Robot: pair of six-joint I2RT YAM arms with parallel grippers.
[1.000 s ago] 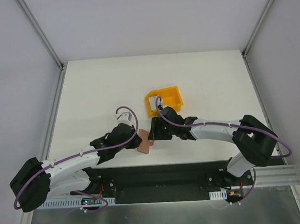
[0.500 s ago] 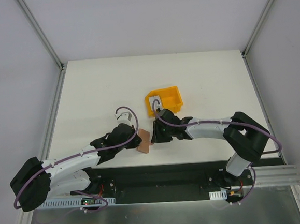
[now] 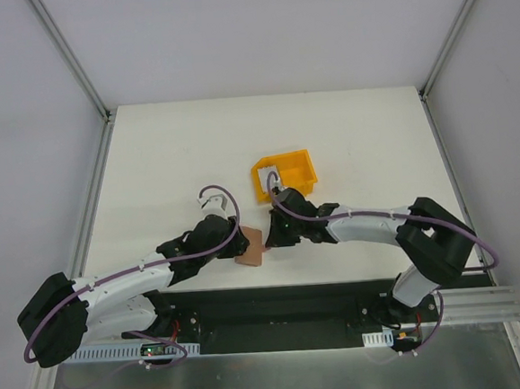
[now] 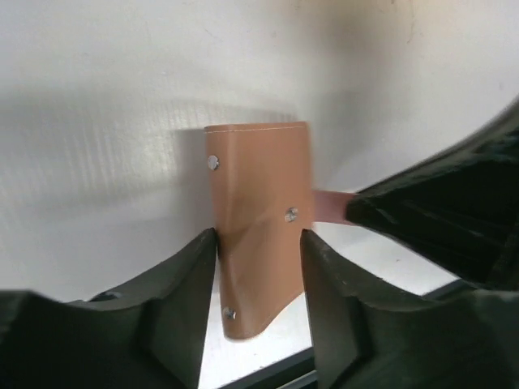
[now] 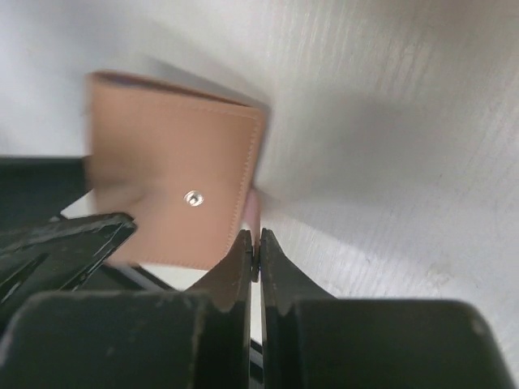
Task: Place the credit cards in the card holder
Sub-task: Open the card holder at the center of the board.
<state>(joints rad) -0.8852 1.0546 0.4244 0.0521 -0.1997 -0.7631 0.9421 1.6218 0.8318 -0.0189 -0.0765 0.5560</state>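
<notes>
The brown card holder [image 3: 249, 247] lies near the table's front edge between my two grippers. In the left wrist view the card holder [image 4: 259, 194] shows its snaps, and my left gripper [image 4: 255, 239] straddles its lower half with the jaws parted, one finger at each side edge. A pinkish flap [image 4: 327, 206] runs off its right side into my right gripper [image 3: 268, 239]. My right gripper [image 5: 258, 235] is shut on that pinkish edge beside the card holder [image 5: 170, 186]. One pale credit card [image 3: 270, 175] sits in the yellow bin.
The yellow plastic bin [image 3: 294, 167] stands just behind the right gripper. The black base rail [image 3: 278, 306] runs along the near table edge, close to the card holder. White table [image 3: 264, 131] stretches to the back.
The right gripper's jaws have closed onto the card holder's pinkish edge. The left gripper's jaws have parted from a tight pinch. The card holder has dropped flatter on the table.
</notes>
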